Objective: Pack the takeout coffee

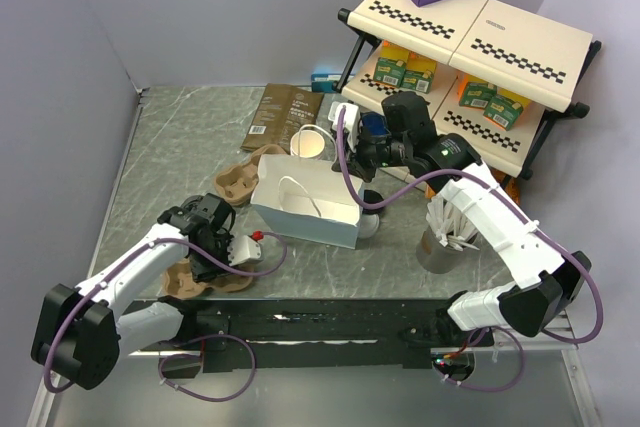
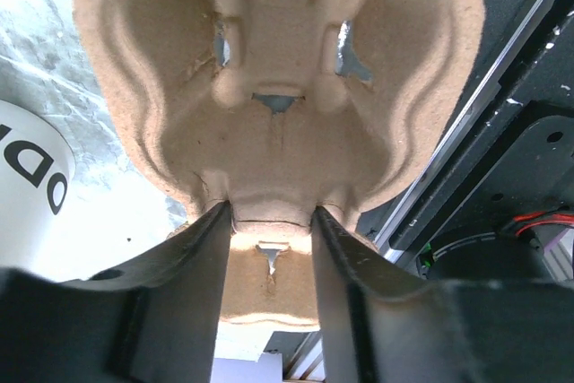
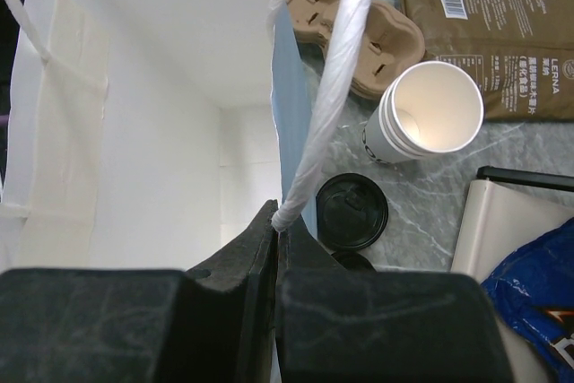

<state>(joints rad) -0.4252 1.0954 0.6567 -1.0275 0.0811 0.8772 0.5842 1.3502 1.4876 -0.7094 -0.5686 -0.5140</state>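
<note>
The white paper cups stand as a nested stack, mouth up and uncovered, at upper centre of the top view. They are just beyond the far long wall of the white bag and just left of the right claw. Their black lid is not on them. It lies flat on the table, near the bag's right end.

The right arm is much the nearer. The left claw sits at lower left of the top view, well apart from the cups, with the bag between.

The right claw is pinched together on the bag's twisted white handle and holds it up — so it is not free to take a cup. The left claw's jaws stand apart astride the narrow middle of a brown pulp carrier; whether they press on it I cannot tell.

The cups' long axis looks vertical. I judge a cup wants a grip across its wall from the side — and the left arm, the freer one, would have to reach up and right past the bag.
</note>
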